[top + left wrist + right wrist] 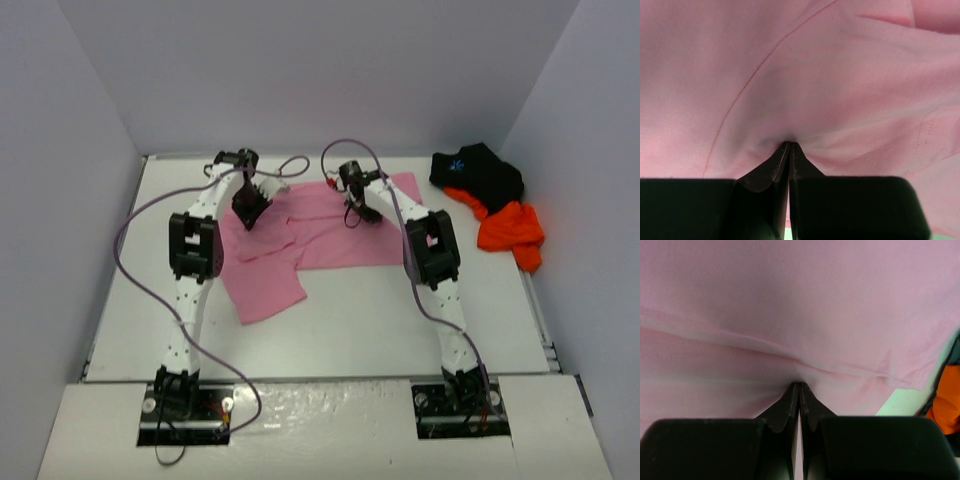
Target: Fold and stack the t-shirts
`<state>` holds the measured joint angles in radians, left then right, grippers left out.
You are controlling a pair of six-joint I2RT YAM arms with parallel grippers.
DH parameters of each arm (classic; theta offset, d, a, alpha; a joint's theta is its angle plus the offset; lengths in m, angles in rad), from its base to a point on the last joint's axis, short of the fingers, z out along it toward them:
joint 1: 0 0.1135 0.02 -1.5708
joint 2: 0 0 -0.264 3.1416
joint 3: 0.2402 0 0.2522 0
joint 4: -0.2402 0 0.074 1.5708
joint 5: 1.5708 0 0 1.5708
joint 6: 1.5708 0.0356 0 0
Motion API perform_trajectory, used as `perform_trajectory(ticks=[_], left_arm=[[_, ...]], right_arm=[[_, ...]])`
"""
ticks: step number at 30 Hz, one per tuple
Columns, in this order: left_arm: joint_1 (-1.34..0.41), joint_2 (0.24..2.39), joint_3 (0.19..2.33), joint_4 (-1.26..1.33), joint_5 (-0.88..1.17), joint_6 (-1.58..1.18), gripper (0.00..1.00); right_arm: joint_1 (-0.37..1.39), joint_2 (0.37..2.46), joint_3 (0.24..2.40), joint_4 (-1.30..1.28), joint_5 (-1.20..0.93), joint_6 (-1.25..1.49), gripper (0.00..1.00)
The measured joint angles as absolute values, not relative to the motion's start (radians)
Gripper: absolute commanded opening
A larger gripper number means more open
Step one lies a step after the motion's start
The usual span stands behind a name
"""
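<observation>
Both end effectors (pixel 789 146) (pixel 799 386) on pink t-shirt (pixel 330 240)

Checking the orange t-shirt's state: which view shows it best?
Top external: the orange t-shirt lies crumpled at the table's right edge, against the black t-shirt. The right wrist view catches only a sliver; the left wrist view shows only the pink t-shirt.

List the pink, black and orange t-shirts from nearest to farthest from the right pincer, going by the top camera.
1. pink t-shirt: mid-table, pinched by the right pincer itself.
2. black t-shirt: far right corner of the table.
3. orange t-shirt: right edge, partly tucked under the black one and a little closer to the arm bases.
</observation>
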<state>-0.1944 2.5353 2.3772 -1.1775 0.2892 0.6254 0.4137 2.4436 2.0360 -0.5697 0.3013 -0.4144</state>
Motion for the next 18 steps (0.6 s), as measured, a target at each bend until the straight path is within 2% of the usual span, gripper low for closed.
perform_trajectory(ticks=[9, 11, 13, 16, 18], left_arm=[[-0.191, 2.551, 2.406, -1.119, 0.235, 0.584, 0.01], [-0.187, 2.55, 2.401, -1.097, 0.23, 0.575, 0.1], [-0.181, 2.541, 2.384, -1.068, 0.225, 0.565, 0.12], [-0.172, 2.523, 2.348, -1.021, 0.211, 0.545, 0.32], [-0.168, 2.51, 2.326, -0.986, 0.193, 0.528, 0.43]], right_arm=[[0.414, 2.475, 2.078, -0.556, 0.338, -0.408, 0.0], [0.414, 2.475, 2.078, -0.556, 0.338, -0.408, 0.03], [0.414, 2.475, 2.078, -0.555, 0.338, -0.408, 0.12], [0.414, 2.475, 2.079, -0.544, 0.349, -0.409, 0.31], [0.414, 2.476, 2.081, -0.534, 0.369, -0.414, 0.38]])
